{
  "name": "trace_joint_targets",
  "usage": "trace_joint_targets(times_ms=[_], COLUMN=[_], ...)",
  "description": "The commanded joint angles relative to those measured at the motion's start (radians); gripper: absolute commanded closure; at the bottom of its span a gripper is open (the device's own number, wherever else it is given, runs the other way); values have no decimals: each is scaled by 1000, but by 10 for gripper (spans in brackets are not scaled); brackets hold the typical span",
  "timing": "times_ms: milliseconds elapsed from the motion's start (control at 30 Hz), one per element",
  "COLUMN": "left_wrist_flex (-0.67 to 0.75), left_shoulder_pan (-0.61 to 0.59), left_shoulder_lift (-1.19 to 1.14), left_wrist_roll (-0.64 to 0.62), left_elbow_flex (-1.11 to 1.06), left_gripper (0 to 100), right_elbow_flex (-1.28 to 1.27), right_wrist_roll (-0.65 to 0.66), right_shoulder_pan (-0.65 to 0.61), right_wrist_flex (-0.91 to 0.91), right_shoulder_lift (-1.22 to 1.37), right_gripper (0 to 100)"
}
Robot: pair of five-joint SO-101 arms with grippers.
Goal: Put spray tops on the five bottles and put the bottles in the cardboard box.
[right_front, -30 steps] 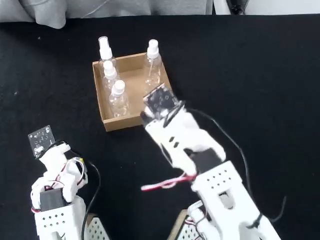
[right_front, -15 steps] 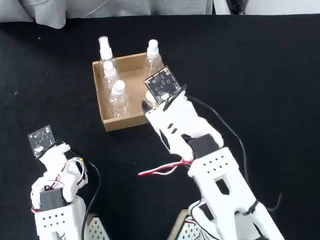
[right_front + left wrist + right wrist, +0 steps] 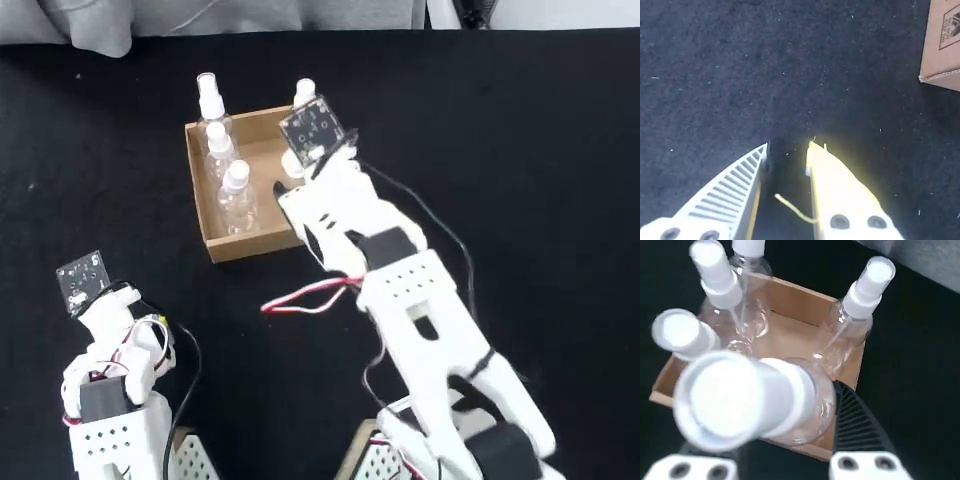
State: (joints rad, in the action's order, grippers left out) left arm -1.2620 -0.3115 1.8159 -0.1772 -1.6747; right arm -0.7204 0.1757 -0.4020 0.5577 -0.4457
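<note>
The cardboard box (image 3: 215, 243) sits on the black cloth with several clear bottles upright in it, each with a white spray top, such as one (image 3: 210, 97) at its far left corner. My right gripper (image 3: 288, 195) hangs over the box's right side, shut on another capped bottle. In the right wrist view that held bottle (image 3: 812, 407) is up close with its white top (image 3: 735, 400) nearest, above the box (image 3: 790, 295), and my right gripper (image 3: 780, 440) clasps it. My left gripper (image 3: 786, 147) is low over bare cloth, slightly open and holding nothing; it stays near its base (image 3: 95, 285).
A grey cloth bundle (image 3: 90, 20) lies at the table's far edge. A red and white cable (image 3: 300, 295) loops off the right arm. A box corner (image 3: 942, 45) appears in the left wrist view. Black cloth spreads to the right of the box.
The right arm has stretched forward with its bottle, from the box's near right corner to over the box's right side. The left arm has not moved.
</note>
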Motion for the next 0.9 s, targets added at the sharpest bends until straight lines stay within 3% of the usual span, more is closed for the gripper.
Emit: trace_joint_targets(times_ms=[0, 867], left_wrist_flex=[-6, -6], left_shoulder_pan=[5, 5], left_shoulder_lift=[6, 6], left_wrist_roll=[3, 3], left_elbow_flex=[-25, -25], left_gripper=[886, 886], right_elbow_flex=[97, 102], right_wrist_roll=[-17, -18], right_shoulder_pan=[60, 58], right_wrist_flex=[-28, -204], right_shoulder_lift=[36, 268], right_gripper=[910, 907])
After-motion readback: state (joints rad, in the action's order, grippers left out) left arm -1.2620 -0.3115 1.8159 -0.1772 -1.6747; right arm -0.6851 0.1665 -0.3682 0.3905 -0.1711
